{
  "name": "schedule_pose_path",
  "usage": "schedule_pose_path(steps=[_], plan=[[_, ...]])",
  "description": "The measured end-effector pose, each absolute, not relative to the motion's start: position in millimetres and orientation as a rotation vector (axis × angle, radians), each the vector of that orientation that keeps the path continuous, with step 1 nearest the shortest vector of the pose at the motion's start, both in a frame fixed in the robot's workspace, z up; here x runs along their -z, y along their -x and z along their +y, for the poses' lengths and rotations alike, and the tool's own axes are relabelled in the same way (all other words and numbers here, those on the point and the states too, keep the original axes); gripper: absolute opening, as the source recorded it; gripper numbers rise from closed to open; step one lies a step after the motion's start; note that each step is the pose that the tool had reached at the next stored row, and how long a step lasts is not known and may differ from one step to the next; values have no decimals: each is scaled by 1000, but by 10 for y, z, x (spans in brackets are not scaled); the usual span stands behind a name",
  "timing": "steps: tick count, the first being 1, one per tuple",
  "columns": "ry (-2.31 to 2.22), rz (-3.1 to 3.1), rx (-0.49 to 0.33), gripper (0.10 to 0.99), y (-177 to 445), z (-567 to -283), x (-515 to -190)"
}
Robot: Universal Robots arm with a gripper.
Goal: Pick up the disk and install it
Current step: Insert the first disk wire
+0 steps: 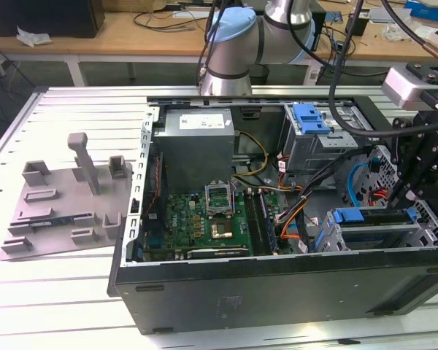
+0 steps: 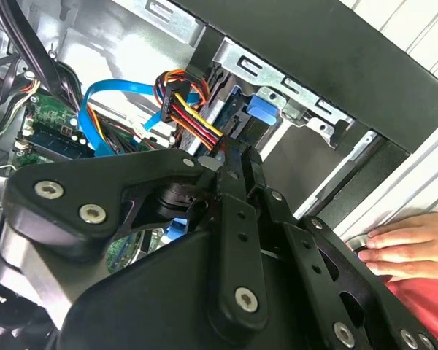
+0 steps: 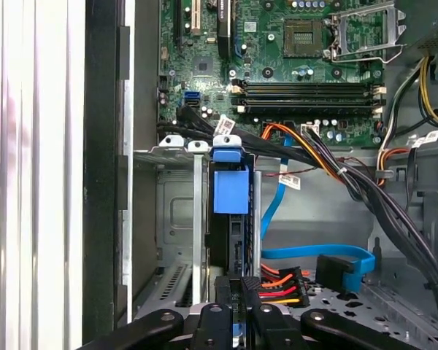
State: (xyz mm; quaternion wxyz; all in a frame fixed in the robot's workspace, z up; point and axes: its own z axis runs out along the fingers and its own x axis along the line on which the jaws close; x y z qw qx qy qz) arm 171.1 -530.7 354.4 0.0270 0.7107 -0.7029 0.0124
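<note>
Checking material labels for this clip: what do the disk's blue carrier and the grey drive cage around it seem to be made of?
The disk: its carrier looks like moulded plastic, with an even blue colour, a smooth surface, a soft sheen and rounded edges. The drive cage: probably bare sheet metal, dull grey, with punched slots and folded tabs along its top edge.

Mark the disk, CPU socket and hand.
Blue-framed flat disk (image 3: 230, 191): first wrist view, blue tab.
Square dark CPU socket (image 3: 304, 36): first wrist view, centre.
Person's hand (image 2: 409, 246): second wrist view, middle.
</note>
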Motion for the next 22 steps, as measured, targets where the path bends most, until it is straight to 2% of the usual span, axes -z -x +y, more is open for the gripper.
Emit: schedule_pose_path(steps=[22], plan=[[-2233,-2134,-41,169,-1705,-5266,-3527]])
